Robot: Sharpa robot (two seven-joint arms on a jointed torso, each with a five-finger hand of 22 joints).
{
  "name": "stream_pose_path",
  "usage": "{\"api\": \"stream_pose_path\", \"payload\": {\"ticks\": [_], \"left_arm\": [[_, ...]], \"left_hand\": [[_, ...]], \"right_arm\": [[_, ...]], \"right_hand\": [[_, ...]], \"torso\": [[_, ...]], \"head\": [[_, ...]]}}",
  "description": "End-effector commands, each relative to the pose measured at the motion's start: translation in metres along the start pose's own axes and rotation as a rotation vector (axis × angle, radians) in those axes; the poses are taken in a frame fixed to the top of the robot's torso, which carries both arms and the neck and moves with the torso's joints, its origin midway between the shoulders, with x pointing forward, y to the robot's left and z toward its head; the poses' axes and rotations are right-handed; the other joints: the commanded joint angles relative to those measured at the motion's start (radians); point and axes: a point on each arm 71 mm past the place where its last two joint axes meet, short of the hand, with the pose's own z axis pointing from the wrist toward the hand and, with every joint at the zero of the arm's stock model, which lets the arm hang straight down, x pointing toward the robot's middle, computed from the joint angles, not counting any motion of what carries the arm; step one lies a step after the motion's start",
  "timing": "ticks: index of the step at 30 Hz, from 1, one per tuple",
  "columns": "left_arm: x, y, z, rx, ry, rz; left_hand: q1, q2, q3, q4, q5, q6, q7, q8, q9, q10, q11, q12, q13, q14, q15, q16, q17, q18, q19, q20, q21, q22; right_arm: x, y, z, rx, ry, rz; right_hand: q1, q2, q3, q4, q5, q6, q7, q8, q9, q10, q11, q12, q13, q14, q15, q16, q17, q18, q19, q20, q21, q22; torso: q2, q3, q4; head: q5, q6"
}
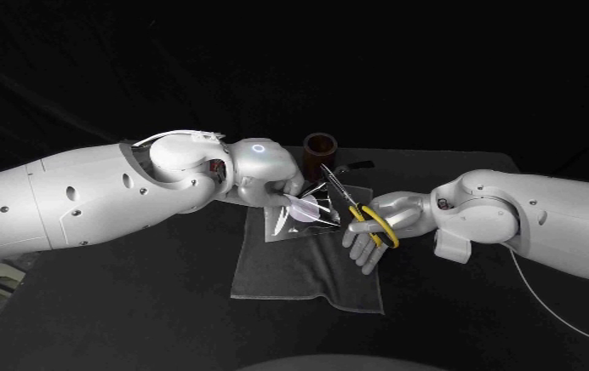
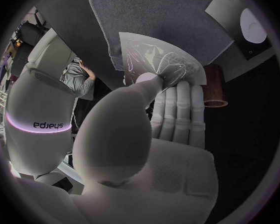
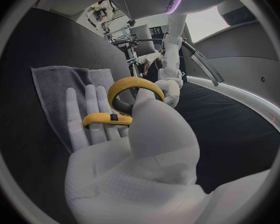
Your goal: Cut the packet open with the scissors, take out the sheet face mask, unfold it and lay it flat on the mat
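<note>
Two robot hands meet over a grey mat, one holding a packet and the other holding scissors.

The left hand (image 1: pixel 272 185) pinches the shiny, crinkled packet (image 1: pixel 302 213) between thumb and fingers, holding it above the far end of the mat (image 1: pixel 307 282). The right hand (image 1: pixel 374 236) grasps the yellow-handled scissors (image 1: pixel 358 211), with its thumb through one loop and the other loop lying across its fingers. The blades point toward the packet. Their tips overlap its edge from above, but I cannot tell whether they touch it or whether it has been cut. The mat's far edge is mostly hidden under the packet. A brown cylinder (image 1: pixel 319 145) stands just behind, partly covered by the left hand.
</note>
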Motion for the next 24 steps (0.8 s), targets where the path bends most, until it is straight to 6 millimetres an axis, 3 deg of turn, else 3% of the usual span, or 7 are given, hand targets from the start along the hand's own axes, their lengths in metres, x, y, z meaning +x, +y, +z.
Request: {"api": "stream_pose_path", "payload": {"ticks": [1,8,16,17,19,24], "left_arm": [[-0.0003,-0.0009,0.0003,0.008,0.002,-0.002],[-0.0001,-0.0007,0.0002,0.007,0.004,-0.003],[0.0002,-0.0001,-0.0002,0.004,0.007,-0.004],[0.0002,0.0,-0.0002,0.004,0.008,-0.004],[0.0003,0.0001,-0.0003,0.003,0.008,-0.004],[0.0004,0.0002,-0.0003,0.003,0.01,-0.004]], "left_hand": [[0.008,0.006,0.11,-0.105,0.007,0.013,-0.003,0.003,0.103,0.006,-0.001,0.0,0.001,-0.001,-0.005,-0.003,-0.001,0.02,0.0,-0.004,0.006,0.001],[0.008,0.006,0.11,-0.105,0.007,0.013,-0.003,0.003,0.103,0.006,-0.001,0.0,0.001,-0.001,-0.005,-0.003,-0.001,0.02,0.0,-0.004,0.006,0.001],[0.008,0.006,0.111,-0.105,0.007,0.013,-0.002,0.002,0.106,0.006,0.0,0.0,0.001,-0.001,-0.005,-0.003,-0.001,0.02,0.0,-0.004,0.007,0.001],[0.008,0.006,0.111,-0.105,0.007,0.013,-0.002,0.002,0.106,0.006,0.0,0.0,0.001,-0.001,-0.005,-0.003,-0.001,0.02,0.0,-0.004,0.007,0.001],[0.008,0.006,0.111,-0.105,0.007,0.013,-0.002,0.002,0.106,0.006,0.0,0.0,0.001,-0.001,-0.005,-0.003,-0.001,0.02,0.0,-0.004,0.007,0.001],[0.008,0.006,0.111,-0.105,0.007,0.013,-0.002,0.002,0.106,0.006,0.0,0.0,0.001,-0.001,-0.005,-0.003,-0.001,0.02,0.0,-0.004,0.007,0.001]], "right_arm": [[-0.0008,-0.0001,0.0003,0.017,-0.013,-0.023],[0.0009,0.0,0.0008,0.021,-0.005,-0.032],[0.0024,-0.0001,0.0,0.016,0.003,-0.034],[0.0027,-0.0001,-0.0002,0.016,0.004,-0.034],[0.0031,-0.0002,-0.0005,0.016,0.008,-0.034],[0.0039,-0.0006,-0.0009,0.017,0.014,-0.035]], "right_hand": [[0.009,-0.001,-0.022,0.0,-0.006,-0.009,0.09,-0.008,-0.011,0.001,0.022,-0.014,-0.002,-0.025,0.009,-0.013,-0.007,0.082,-0.012,0.004,-0.006,-0.004],[0.005,-0.011,-0.079,0.003,-0.007,-0.078,0.112,-0.028,-0.043,-0.102,0.051,-0.055,-0.004,-0.13,0.043,-0.065,-0.043,0.053,-0.059,0.006,-0.033,-0.01],[-0.015,-0.047,-0.059,0.006,-0.007,-0.105,0.114,-0.023,-0.05,-0.132,0.056,-0.052,-0.002,-0.173,0.05,-0.075,-0.056,0.044,-0.073,0.005,-0.04,-0.009],[-0.02,-0.055,-0.049,0.007,-0.007,-0.109,0.114,-0.021,-0.051,-0.136,0.057,-0.051,-0.002,-0.185,0.051,-0.077,-0.059,0.042,-0.077,0.005,-0.042,-0.009],[-0.041,-0.093,0.001,0.008,-0.007,-0.126,0.116,-0.015,-0.055,-0.153,0.059,-0.052,-0.002,-0.231,0.056,-0.088,-0.072,0.036,-0.091,0.005,-0.046,-0.009],[-0.063,-0.128,0.057,0.009,-0.007,-0.137,0.116,-0.004,-0.058,-0.162,0.062,-0.05,-0.002,-0.258,0.059,-0.091,-0.08,0.033,-0.102,0.005,-0.045,-0.008]], "torso": [[0.0,-0.0001,0.0],[0.0,-0.0001,0.0002],[0.0,0.0002,0.0],[0.0,0.0002,0.0],[0.0,0.0002,0.0],[0.0,0.0,-0.0003]], "head": [[0.0,0.0],[-0.001,-0.001],[-0.001,-0.002],[-0.001,-0.002],[-0.001,-0.002],[-0.001,-0.003]]}}
